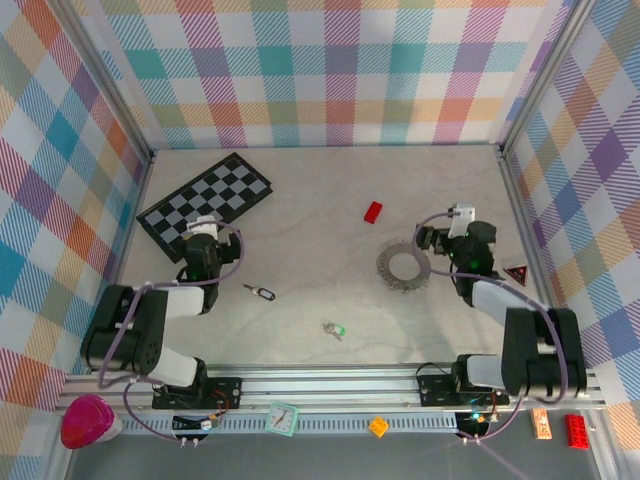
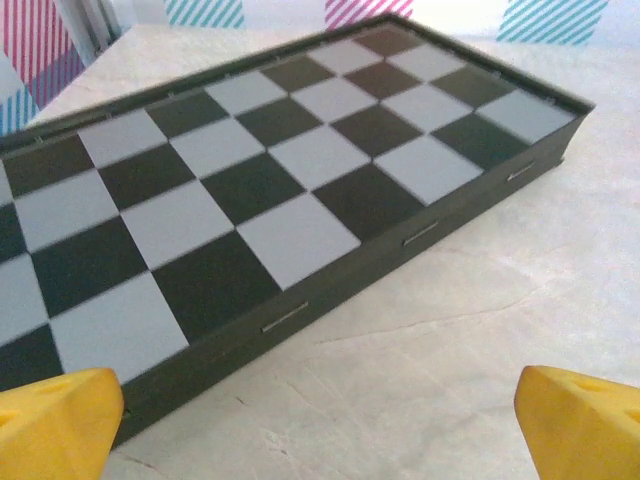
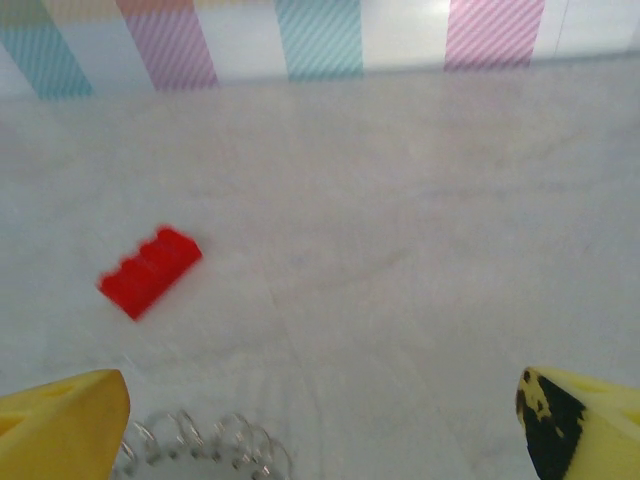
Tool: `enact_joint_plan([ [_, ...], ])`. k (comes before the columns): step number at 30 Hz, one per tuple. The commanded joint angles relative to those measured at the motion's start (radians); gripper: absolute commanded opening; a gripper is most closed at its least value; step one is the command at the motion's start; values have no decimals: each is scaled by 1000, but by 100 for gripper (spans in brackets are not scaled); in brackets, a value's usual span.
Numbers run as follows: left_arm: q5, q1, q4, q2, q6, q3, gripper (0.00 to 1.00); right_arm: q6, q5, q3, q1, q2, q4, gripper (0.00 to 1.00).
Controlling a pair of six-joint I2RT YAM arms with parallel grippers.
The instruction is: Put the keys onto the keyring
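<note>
While its fingers are standing spread wide with nothing between them, the right claw [image 1: 430,238] is hanging just beside the keyring [image 1: 403,268], a bristly silver loop lying flat. The left claw [image 1: 203,228], equally spread, is facing the chessboard [image 1: 205,200]. The black-headed key [image 1: 262,292] and green-headed key [image 1: 334,329] are lying apart between the arms.

Red block [image 1: 373,211], black-grey chequerboard [image 1: 205,203]

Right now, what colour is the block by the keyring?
Red block; clearest in right wrist view.
</note>
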Motion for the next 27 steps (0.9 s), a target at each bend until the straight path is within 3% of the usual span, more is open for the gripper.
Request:
enact_joint_plan([
  [1, 62, 0, -194, -135, -5, 87, 100, 112, -33, 106, -5, -87, -268, 99],
  [6, 181, -5, -436, -249, -116, 180, 100, 349, -54, 223, -1, -103, -595, 98],
  [12, 322, -45, -594, -280, -289, 226, 99, 424, -137, 289, 79, -76, -847, 80],
  [15, 355, -123, -593, -265, -351, 228, 96, 418, -94, 326, 181, -53, -961, 75],
  [19, 299, -302, -508, -188, -398, 234, 96, 430, 62, 344, 297, -14, -1052, 70],
  [22, 281, -411, -447, -104, -410, 267, 96, 415, 113, 358, 304, 23, -1080, 65],
  [27, 289, -506, -366, 8, -426, 314, 95, 348, 216, 413, 300, 132, -1101, 66],
])
